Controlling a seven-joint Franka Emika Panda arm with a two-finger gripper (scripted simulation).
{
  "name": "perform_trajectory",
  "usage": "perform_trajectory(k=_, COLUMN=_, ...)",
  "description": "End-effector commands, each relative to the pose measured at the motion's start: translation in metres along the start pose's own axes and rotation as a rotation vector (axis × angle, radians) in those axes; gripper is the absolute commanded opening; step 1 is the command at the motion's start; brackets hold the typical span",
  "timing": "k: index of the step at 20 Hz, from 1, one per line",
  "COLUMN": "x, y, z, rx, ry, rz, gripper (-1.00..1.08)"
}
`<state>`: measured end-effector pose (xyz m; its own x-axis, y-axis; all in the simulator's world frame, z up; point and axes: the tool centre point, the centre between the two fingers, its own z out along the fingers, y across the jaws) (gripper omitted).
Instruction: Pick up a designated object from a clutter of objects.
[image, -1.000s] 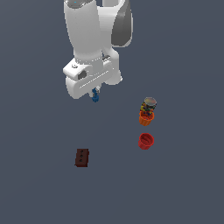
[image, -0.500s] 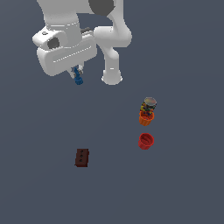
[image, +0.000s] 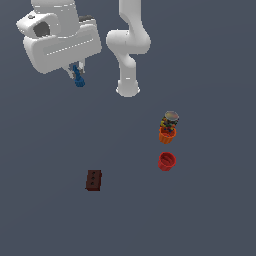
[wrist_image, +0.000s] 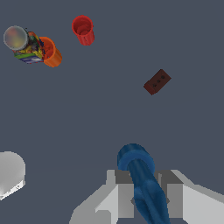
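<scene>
The tool (image: 76, 76) is closed on the blue piece (image: 78, 80) and holds it high above the surface (image: 210, 210). The brick (image: 93, 180), the red cup (image: 166, 161), the orange cup (image: 167, 134) and the can (image: 170, 120) stand on the surface.

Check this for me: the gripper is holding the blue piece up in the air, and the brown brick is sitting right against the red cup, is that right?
Not quite. The gripper does hold the blue piece aloft, but the brown brick lies well apart from the red cup, with bare floor between them. The exterior view shows the gap, and the wrist view agrees.
</scene>
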<state>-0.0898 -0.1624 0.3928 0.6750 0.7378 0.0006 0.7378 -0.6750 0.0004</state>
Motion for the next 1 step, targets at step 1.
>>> perform_trajectory(k=1, x=-0.0011, y=0.0009, z=-0.0019, rx=0.0, ry=-0.001, rz=-0.001, gripper=-1.0)
